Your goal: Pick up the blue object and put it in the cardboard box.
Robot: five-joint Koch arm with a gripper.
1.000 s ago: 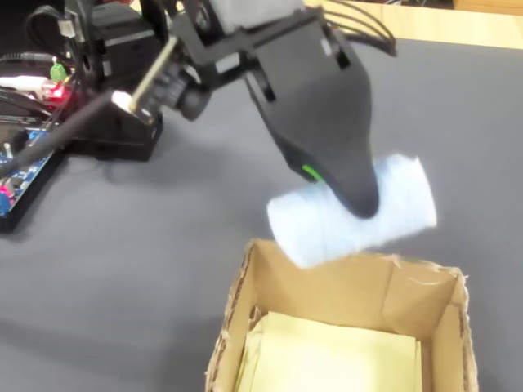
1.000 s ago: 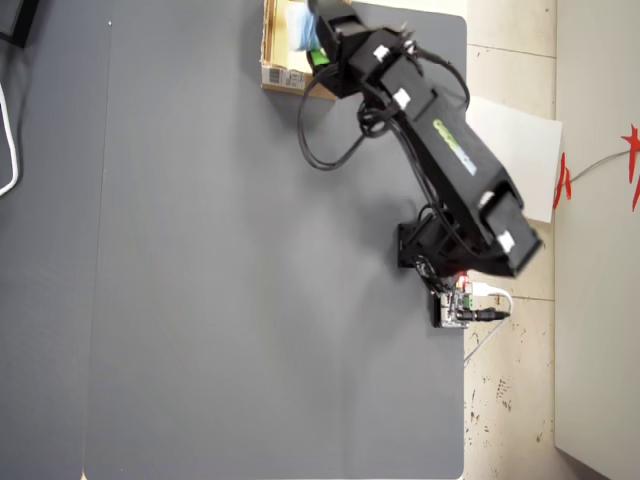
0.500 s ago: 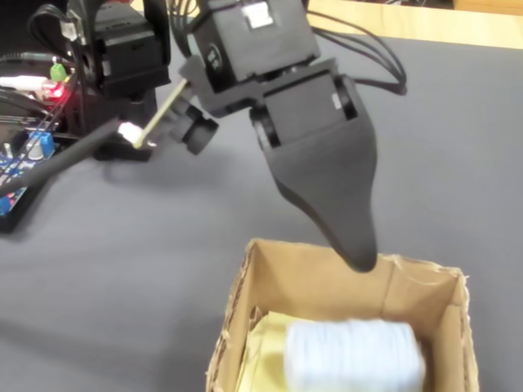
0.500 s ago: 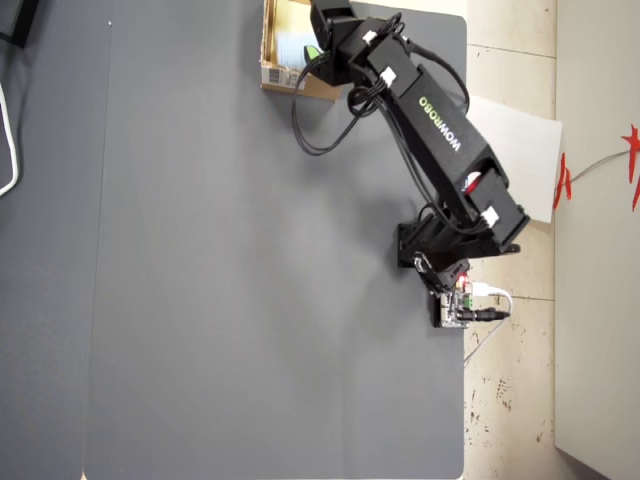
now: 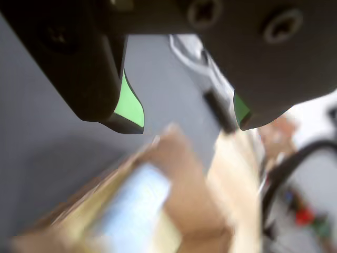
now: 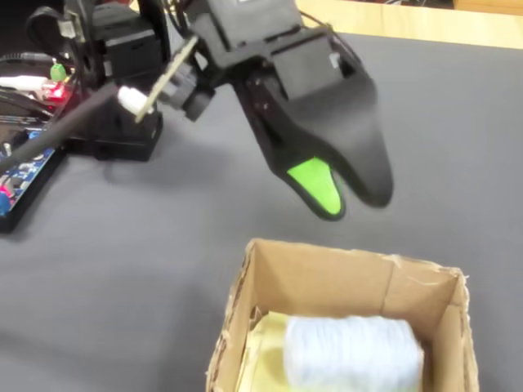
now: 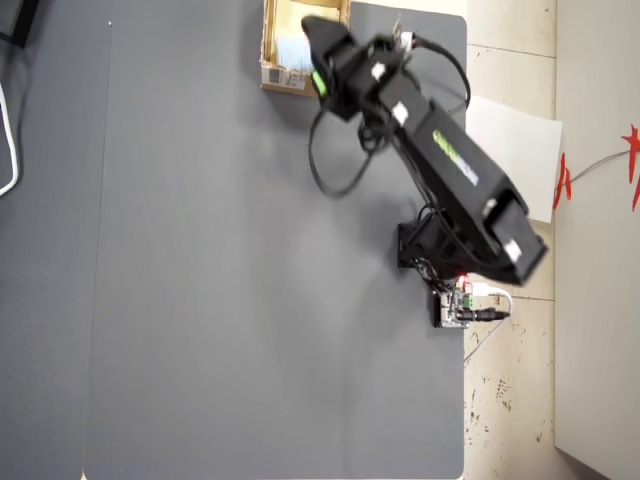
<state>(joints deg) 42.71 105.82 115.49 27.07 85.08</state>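
Observation:
The blue object, a pale soft piece, lies on the floor of the cardboard box at the bottom of the fixed view. My gripper hangs open above the box's far wall, holding nothing, and one green pad faces the camera. The wrist view, blurred, has both green-tipped jaws spread wide around empty space, with the blue object inside the cardboard box below them. From overhead, the cardboard box sits at the mat's top edge with my gripper over its right part, the blue object beside it.
The arm's base and a dark-blue circuit board with red lights and cables stand at the left of the fixed view. From overhead, the grey mat spreads left and below the arm, and the board sits at its right edge.
The blue object left the jaws and dropped into the box one second to half a second ago. Since then the gripper has lifted and tilted, showing a green pad.

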